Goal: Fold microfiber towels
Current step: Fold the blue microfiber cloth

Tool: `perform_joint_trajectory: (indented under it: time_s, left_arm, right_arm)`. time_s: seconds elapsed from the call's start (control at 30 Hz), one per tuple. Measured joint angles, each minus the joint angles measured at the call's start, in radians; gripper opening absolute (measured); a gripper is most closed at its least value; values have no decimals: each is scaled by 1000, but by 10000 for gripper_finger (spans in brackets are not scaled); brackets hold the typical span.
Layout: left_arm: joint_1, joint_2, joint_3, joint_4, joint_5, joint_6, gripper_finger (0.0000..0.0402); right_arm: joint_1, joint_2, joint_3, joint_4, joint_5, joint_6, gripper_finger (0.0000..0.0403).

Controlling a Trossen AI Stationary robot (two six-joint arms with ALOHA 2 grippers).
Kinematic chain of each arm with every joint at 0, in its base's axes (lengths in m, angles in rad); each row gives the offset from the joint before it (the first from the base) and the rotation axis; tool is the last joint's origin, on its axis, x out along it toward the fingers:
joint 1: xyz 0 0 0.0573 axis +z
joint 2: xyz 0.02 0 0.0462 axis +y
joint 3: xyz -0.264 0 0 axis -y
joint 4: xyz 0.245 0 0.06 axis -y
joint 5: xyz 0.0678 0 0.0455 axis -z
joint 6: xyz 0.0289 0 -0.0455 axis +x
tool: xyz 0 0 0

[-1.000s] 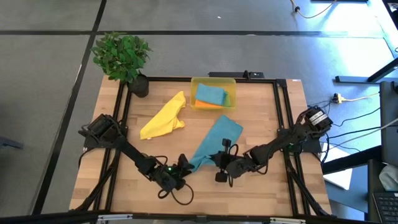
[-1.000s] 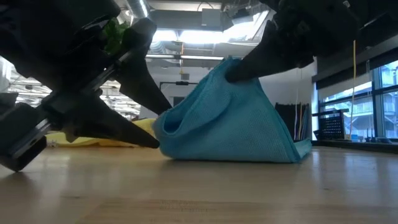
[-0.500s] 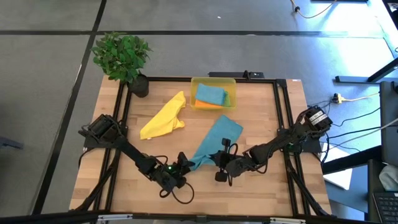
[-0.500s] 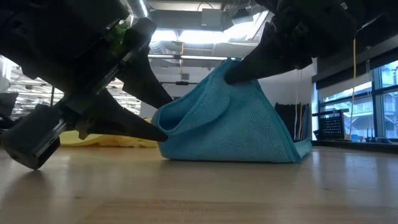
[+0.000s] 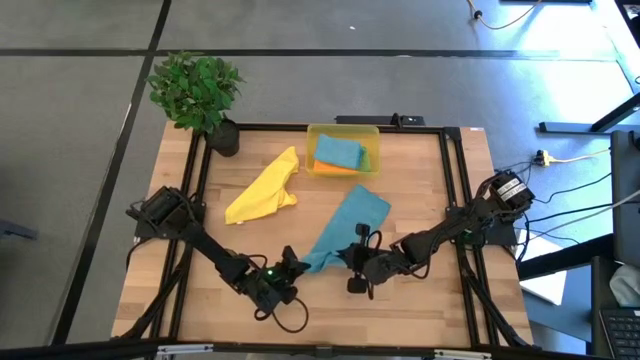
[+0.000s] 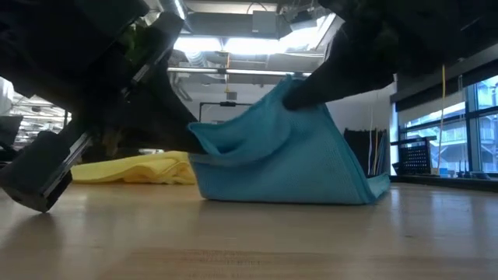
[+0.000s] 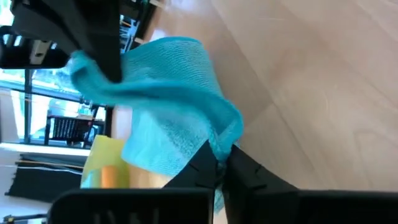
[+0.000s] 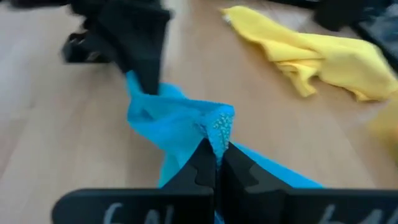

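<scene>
One camera hangs high up and looks straight down on the whole counter (image 5: 400,300) and both arms. Another sits low at counter height, very near the blue towel (image 6: 288,155), and looks across into the room behind. Each arm has a camera on its wrist that looks past its own dark fingers (image 7: 211,165), very close. All four views share the blue towel. Three of them also see the yellow towel (image 5: 262,190).

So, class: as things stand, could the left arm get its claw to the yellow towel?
Probably not straight away: the left claw is shut on the teal towel. The yellow towel lies uncovered on that arm's side.
</scene>
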Motion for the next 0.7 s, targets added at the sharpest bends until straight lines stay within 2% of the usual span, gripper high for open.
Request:
perform_joint_trajectory:
  time_s: [0.13,0.33,0.5,0.7]
  left_arm:
    - [-16,-36,-5,-14,27,-52,1]
    - [-28,-136,-1,-2,198,-142,0]
    - [-26,-176,0,5,345,-240,0]
    - [-12,-176,0,-7,526,-345,0]
  right_arm:
    - [1,0,0,-4,-128,-41,1]
    - [34,0,0,-11,-361,-36,1]
    - [81,0,0,-3,-500,44,2]
    - [144,0,-1,-26,-579,128,2]
